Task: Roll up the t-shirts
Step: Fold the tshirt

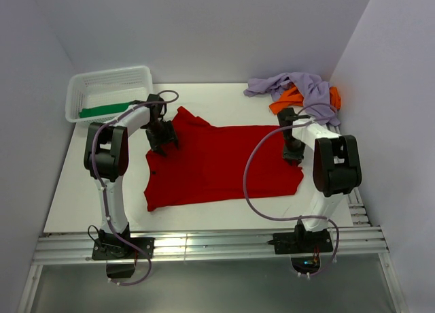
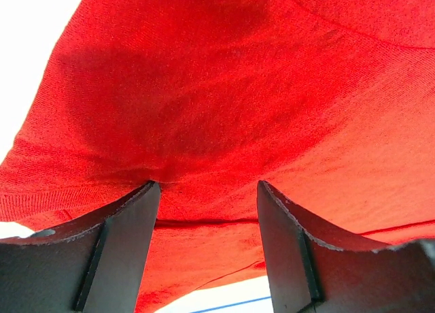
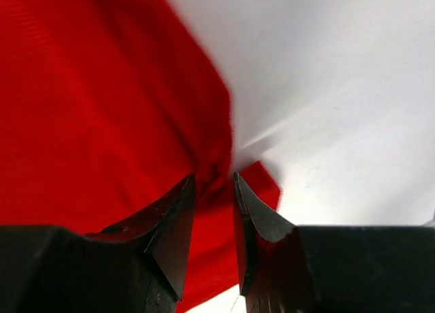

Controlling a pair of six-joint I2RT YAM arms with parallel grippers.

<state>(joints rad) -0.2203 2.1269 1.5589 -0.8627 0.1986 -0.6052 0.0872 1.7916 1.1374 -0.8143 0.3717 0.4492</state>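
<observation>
One red t-shirt (image 1: 217, 165) lies spread flat on the table (image 1: 78, 197); the left gripper (image 1: 162, 141) stands wide over its left end, the right gripper (image 1: 293, 154) narrowly parted at its right edge

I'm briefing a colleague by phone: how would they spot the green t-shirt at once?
At the far left corner of the table stands a white mesh basket. The green t-shirt lies inside it, the only cloth there: the red t-shirt is spread mid-table, the lavender and orange ones heaped far right.
</observation>
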